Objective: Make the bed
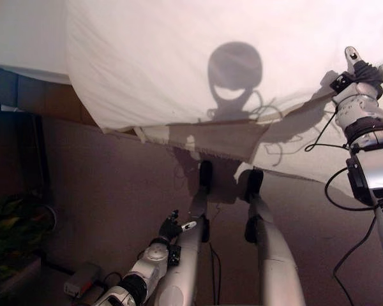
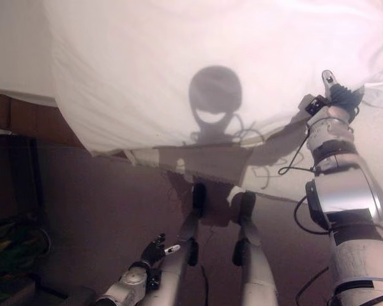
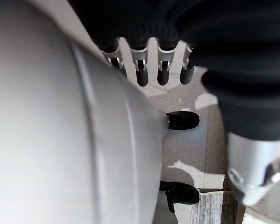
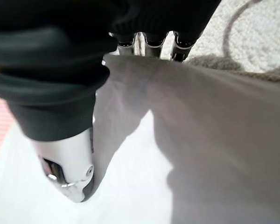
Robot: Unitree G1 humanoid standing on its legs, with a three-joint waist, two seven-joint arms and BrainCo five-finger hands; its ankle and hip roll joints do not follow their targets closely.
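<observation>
A white duvet [image 1: 179,64] covers the bed across the top of both eye views, its lower edge hanging over a beige layer [image 1: 204,141] at the bed's side. My right hand [image 1: 360,73] is raised at the duvet's right edge. In the right wrist view its fingers [image 4: 147,42] go over a lifted fold of the white cloth [image 4: 186,140] and the thumb [image 4: 70,172] lies on the near side, and the hand is only starting to close on the duvet. My left hand [image 1: 171,226] hangs low by the floor, fingers [image 3: 142,77] relaxed and holding nothing.
Brown floor [image 1: 115,191] lies between me and the bed. A dark piece of furniture [image 1: 13,127] and something green [image 1: 13,223] stand at the left. A small pale box [image 1: 82,279] lies on the floor at lower left.
</observation>
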